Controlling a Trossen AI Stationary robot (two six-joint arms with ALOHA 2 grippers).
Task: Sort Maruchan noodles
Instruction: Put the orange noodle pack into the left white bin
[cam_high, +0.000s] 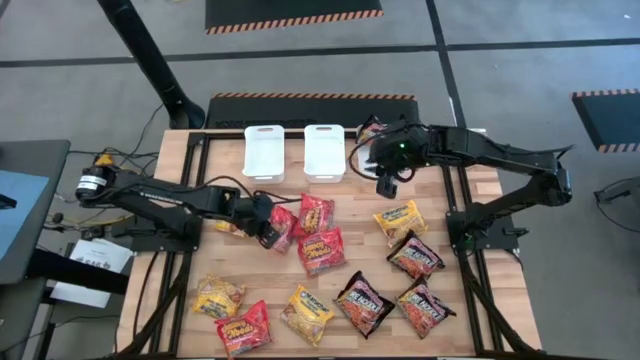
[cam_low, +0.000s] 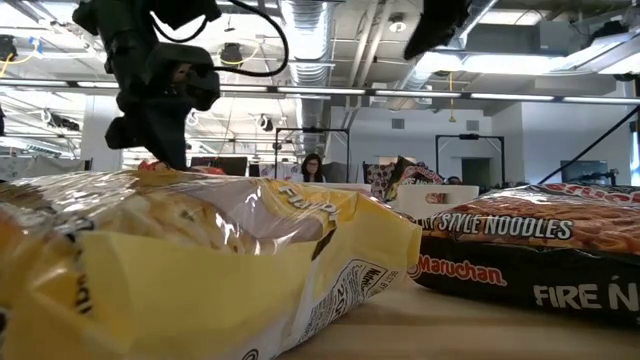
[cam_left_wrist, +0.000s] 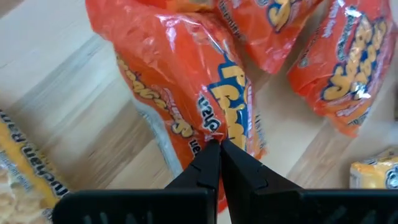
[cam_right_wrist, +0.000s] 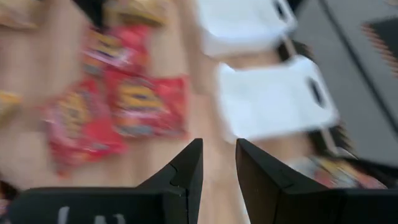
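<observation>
**Sorting barely begun: most packets still on the table**

We see the left gripper (cam_left_wrist: 214, 149) pinched closed on the edge of a red packet (cam_high: 283, 228) at mid-table, beside two more red packets (cam_high: 318, 212) and (cam_high: 321, 250). The right gripper (cam_right_wrist: 217, 165) hangs empty above the far side of the table next to the white tubs, fingers a small gap apart.

Two white tubs (cam_high: 264, 152) (cam_high: 324, 151) look empty from above. Just beyond them, under the right arm, a dark packet (cam_high: 371, 129) seems to sit in a third container, but we can't tell for sure.

Left on the wood: yellow packets (cam_high: 400, 220), (cam_high: 218, 296), (cam_high: 307, 312); dark packets (cam_high: 416, 257), (cam_high: 364, 301), (cam_high: 425, 306); another red packet (cam_high: 243, 326) at the near edge. We judge roughly one packet sorted at most, the rest still pending.
</observation>
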